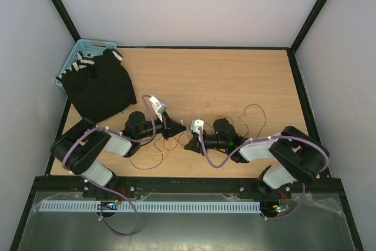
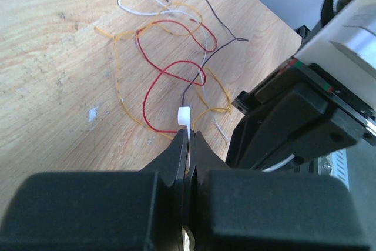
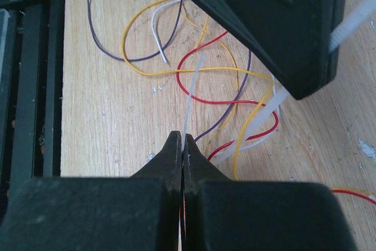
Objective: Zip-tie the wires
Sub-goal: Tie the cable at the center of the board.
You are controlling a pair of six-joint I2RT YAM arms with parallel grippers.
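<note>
The wires [image 2: 176, 57] are thin red, yellow, dark purple and white strands lying tangled on the wooden table [image 1: 235, 80]; they also show in the right wrist view [image 3: 176, 72]. My left gripper [image 2: 189, 134] is shut on a white zip tie, whose square head [image 2: 184, 115] sticks out past the fingertips just above the red wire. My right gripper [image 3: 183, 138] is shut on a thin whitish strip [image 3: 192, 92] that looks like the zip tie's tail. The wider strip above the wires is the zip tie in my left gripper. In the top view the grippers, left [image 1: 176, 129] and right [image 1: 189, 144], nearly meet.
A black cloth [image 1: 100, 86] covers a blue basket [image 1: 82, 48] at the table's back left. More wire loops lie behind the right arm [image 1: 249, 113] and near the front edge [image 1: 154, 152]. The table's black frame [image 3: 26, 74] is close to the right gripper.
</note>
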